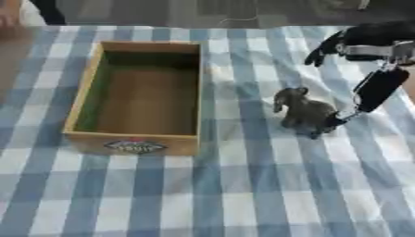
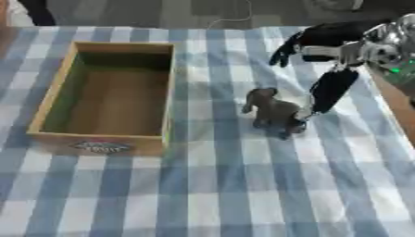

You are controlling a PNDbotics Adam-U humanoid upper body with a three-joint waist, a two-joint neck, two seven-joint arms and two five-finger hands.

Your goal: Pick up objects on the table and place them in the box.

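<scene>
Box [image 1: 138,99], wooden, open top, nothing inside, sits toward the table's left side on the blue-and-white checked cloth [image 1: 243,194]. My right hand [image 1: 374,69] comes in from the table's right edge; one long finger reaches down and hovers above the rear of the grey elephant toy [image 2: 274,112], other fingers spread apart, holding nothing. Elephant stands upright just right of the box, head toward it. Grey floor past the table's far edge.
</scene>
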